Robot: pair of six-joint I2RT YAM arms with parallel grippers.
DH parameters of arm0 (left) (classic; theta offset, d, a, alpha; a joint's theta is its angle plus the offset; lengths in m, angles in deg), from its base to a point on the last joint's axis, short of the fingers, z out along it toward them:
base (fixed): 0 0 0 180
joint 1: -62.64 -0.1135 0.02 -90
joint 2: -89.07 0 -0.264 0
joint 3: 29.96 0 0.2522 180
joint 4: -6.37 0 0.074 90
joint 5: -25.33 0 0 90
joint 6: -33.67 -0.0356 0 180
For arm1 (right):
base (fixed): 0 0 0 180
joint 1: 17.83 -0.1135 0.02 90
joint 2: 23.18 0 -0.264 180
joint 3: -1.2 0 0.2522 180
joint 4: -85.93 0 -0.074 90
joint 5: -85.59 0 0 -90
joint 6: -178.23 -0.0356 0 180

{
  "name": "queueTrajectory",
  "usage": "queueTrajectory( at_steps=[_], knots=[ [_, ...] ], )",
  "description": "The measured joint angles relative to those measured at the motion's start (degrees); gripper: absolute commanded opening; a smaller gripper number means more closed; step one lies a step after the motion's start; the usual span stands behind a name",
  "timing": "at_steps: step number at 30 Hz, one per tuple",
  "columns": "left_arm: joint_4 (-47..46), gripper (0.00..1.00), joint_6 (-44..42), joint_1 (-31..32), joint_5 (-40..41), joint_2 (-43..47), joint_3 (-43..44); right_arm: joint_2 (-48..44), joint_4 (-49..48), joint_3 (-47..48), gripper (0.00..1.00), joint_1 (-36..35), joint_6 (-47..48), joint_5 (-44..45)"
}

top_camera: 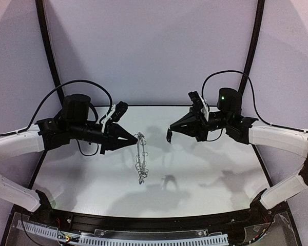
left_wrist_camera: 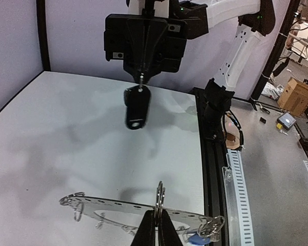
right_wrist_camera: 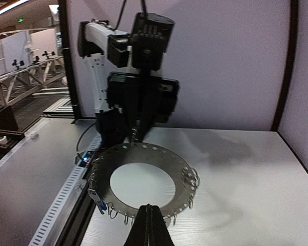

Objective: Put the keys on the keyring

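Keyring (top_camera: 140,159) hangs on edge at the centre of the top view, a thin vertical sliver over the white tabletop (top_camera: 92,174). I cannot tell whether its lower rim touches the surface. The left claw (top_camera: 134,138) comes in from the left of the frame and meets the ring's upper end. In the left wrist view its fingers are clenched tight on one wire loop (left_wrist_camera: 159,192) standing up from the rim, and the grey disc stretches across the bottom of that frame.

The right claw (top_camera: 170,129) points in from the right of the top view, near the ring but apart from it. It is also clenched and grips the black key (left_wrist_camera: 136,108) by its metal end, so the black head dangles straight down below the tips. The key is clear of the ring, with open tabletop showing between them.

From the right wrist view the ring faces the camera as a full circle with a large central hole. Small holes run round its band and thin loops hang along its lower and right rim. At the lower left of that rim sits a small blue piece, seemingly the blue key (right_wrist_camera: 100,206), though it is too small to tell how it is attached.
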Motion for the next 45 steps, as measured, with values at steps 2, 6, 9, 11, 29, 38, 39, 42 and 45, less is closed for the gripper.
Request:
queueTrajectory(
  at_steps=[2, 6, 9, 11, 29, 38, 39, 42, 45],
  knots=[
    [0.94, 0.01, -0.59, 0.07, -0.61, -0.44, 0.92, 0.15, 0.35, 0.46, 0.0, -1.22, 0.04, -2.25],
    [3.23, 0.01, -2.58, 1.09, -1.31, -3.15, 4.28, 1.03, 2.8, 2.93, 0.0, -5.29, 0.13, -3.67],
    [4.37, 0.01, -3.69, 1.95, -1.42, -4.76, 5.44, 1.03, 3.39, 3.52, 0.0, -7.37, 0.57, -2.43],
    [5.09, 0.01, -4.59, 2.38, -1.46, -5.51, 5.55, 1.03, 4.07, 3.54, 0.0, -8.52, 0.66, -0.83],
    [7.85, 0.01, -9.62, 4.0, -2.14, -6.99, 7.89, 1.57, 10.58, 6.14, 0.0, -14.99, 4.11, 13.07],
    [8.33, 0.01, -10.21, 4.28, -0.33, -7.26, 7.89, 2.03, 12.66, 7.39, 0.0, -15.65, 4.55, 17.22],
    [8.33, 0.01, -10.25, 4.28, -0.26, -7.26, 7.89, 2.03, 12.76, 7.5, 0.0, -15.65, 4.61, 17.35],
    [8.31, 0.01, -10.4, 4.44, -0.09, -7.26, 7.89, 2.03, 13.27, 7.8, 0.0, -15.74, 4.85, 17.53],
    [8.31, 0.01, -10.4, 4.57, 0.33, -7.26, 7.89, 2.03, 14.45, 7.82, 0.0, -16.0, 5.07, 17.46]
  ],
)
